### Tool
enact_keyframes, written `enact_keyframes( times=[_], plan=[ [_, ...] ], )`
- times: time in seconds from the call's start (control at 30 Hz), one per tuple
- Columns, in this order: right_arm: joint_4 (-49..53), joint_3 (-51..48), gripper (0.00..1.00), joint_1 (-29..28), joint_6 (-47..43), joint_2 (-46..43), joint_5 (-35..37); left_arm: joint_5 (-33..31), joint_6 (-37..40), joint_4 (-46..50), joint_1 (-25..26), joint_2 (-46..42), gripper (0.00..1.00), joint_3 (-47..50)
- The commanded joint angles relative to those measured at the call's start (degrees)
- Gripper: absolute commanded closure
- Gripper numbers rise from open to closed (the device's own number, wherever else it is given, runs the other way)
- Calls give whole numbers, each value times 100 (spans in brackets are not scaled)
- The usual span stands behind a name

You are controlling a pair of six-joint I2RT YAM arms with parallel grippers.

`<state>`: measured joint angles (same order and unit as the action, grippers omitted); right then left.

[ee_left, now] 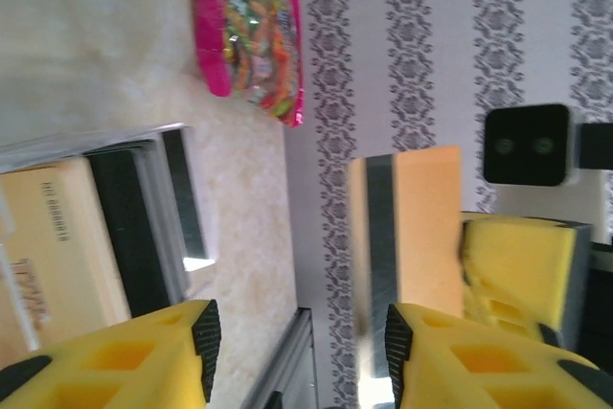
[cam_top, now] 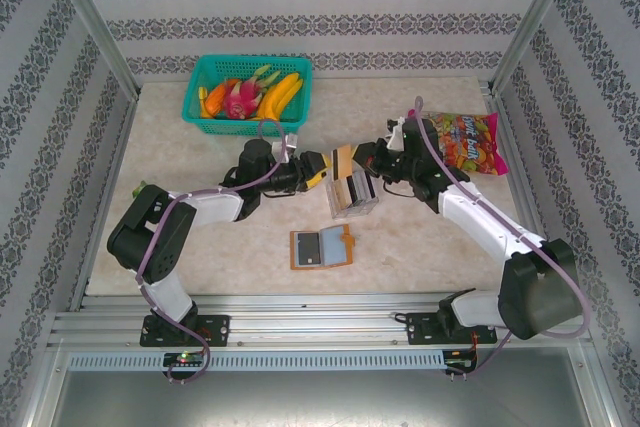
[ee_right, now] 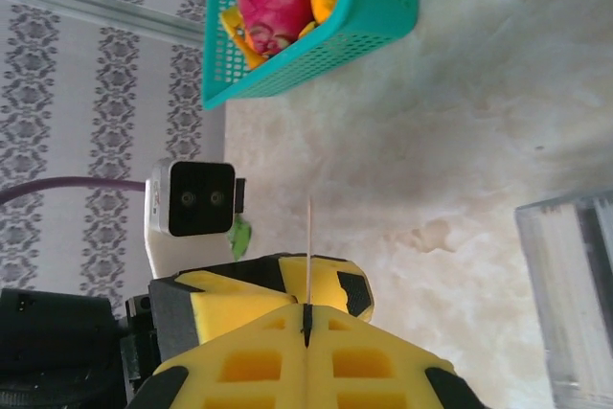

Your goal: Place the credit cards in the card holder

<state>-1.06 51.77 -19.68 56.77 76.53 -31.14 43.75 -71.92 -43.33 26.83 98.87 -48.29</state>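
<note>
My right gripper (cam_top: 366,160) is shut on a tan credit card (cam_top: 343,160) with a dark stripe, held upright above the table. In the right wrist view that card (ee_right: 308,237) shows edge-on, rising from the shut gripper (ee_right: 306,318). My left gripper (cam_top: 320,169) faces it, open, and in the left wrist view the card (ee_left: 421,227) stands just by the right fingertip (ee_left: 397,337) of the open gripper (ee_left: 302,337). The card holder (cam_top: 346,243) lies open and flat nearer the arms, with a grey card (cam_top: 318,246) on it. More cards stand in a clear box (cam_top: 352,197).
A teal basket (cam_top: 205,107) of fruit stands at the back left, also in the right wrist view (ee_right: 383,7). A pink candy bag (cam_top: 465,142) lies at the back right. The clear box (ee_left: 177,198) sits just below both grippers.
</note>
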Motion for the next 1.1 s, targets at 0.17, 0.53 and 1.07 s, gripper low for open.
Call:
enact_keyframes(
  times=[0.17, 0.53, 1.07],
  plan=[
    [-529, -169, 100, 85, 409, -42, -529, 380, -508, -1301, -26, -39, 66, -102],
    [-239, -320, 100, 149, 285, -9, -344, 179, -509, -1133, -29, -168, 96, 99],
    [-1177, -486, 63, 33, 589, 97, -1260, -33, -947, -1503, 41, -465, 100, 425]
  ],
)
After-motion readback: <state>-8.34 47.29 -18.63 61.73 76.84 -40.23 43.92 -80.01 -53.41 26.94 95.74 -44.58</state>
